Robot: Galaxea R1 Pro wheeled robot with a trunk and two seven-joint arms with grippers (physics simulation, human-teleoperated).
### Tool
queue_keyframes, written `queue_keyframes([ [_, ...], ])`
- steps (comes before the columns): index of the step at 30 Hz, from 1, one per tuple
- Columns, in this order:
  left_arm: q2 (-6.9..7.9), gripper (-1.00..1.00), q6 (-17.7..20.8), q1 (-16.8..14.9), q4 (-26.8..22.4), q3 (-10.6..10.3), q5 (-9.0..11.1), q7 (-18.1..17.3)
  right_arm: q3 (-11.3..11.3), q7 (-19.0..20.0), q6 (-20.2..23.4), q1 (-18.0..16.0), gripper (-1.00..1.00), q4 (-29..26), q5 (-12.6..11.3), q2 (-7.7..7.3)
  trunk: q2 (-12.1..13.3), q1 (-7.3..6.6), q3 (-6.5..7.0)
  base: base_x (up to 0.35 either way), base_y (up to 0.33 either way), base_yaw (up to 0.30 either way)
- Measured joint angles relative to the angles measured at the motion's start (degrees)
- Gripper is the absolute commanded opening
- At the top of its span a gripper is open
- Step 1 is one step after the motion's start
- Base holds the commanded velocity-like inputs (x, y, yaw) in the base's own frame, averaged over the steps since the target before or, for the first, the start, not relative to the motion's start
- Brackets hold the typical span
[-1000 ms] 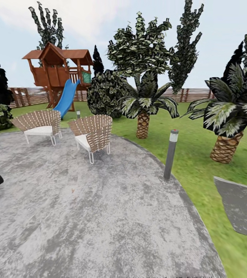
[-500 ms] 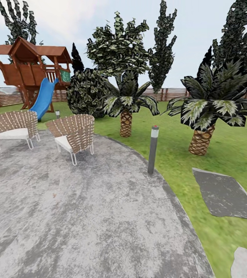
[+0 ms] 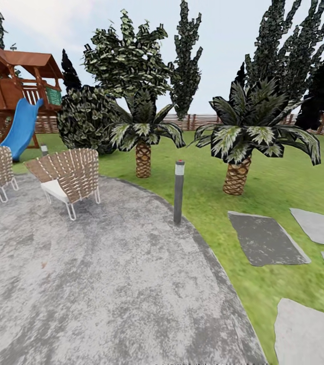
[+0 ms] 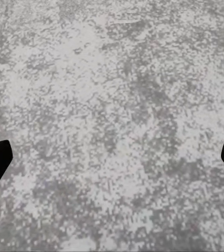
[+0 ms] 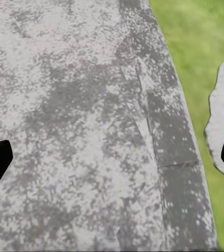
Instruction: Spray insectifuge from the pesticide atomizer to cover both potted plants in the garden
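Round patio (image 3: pixel 106 284) of mottled grey stone takes up the near left, its curved edge meeting green lawn (image 3: pixel 217 203) with flat grey stepping stones (image 3: pixel 266 238) on the right. Two woven wicker chairs (image 3: pixel 68 177) sit far left, a slim grey post light (image 3: pixel 178 191) at the rim (two stubby palms (image 3: pixel 240 137) beyond it). Left gripper (image 4: pixel 112 157) and right gripper (image 5: pixel 112 157) both spread wide, empty, over the paving. Plenty of open room.

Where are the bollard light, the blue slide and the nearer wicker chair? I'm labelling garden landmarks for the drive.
bollard light (image 3: pixel 178 195): head view, middle of its grey post.
blue slide (image 3: pixel 22 128): head view, middle of the chute.
nearer wicker chair (image 3: pixel 74 175): head view, on its woven back.
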Motion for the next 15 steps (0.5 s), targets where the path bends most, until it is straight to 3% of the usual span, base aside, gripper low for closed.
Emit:
queue_keyframes([
  [15, 0.0, 1.0, 0.0, 0.0, 0.0, 0.0, 0.0, 0.0, 0.0, 0.0, 0.0, 0.0, 1.0, 0.0, 0.0, 0.0, -6.0, 3.3, -3.22, 0.0, 0.0, -0.295],
])
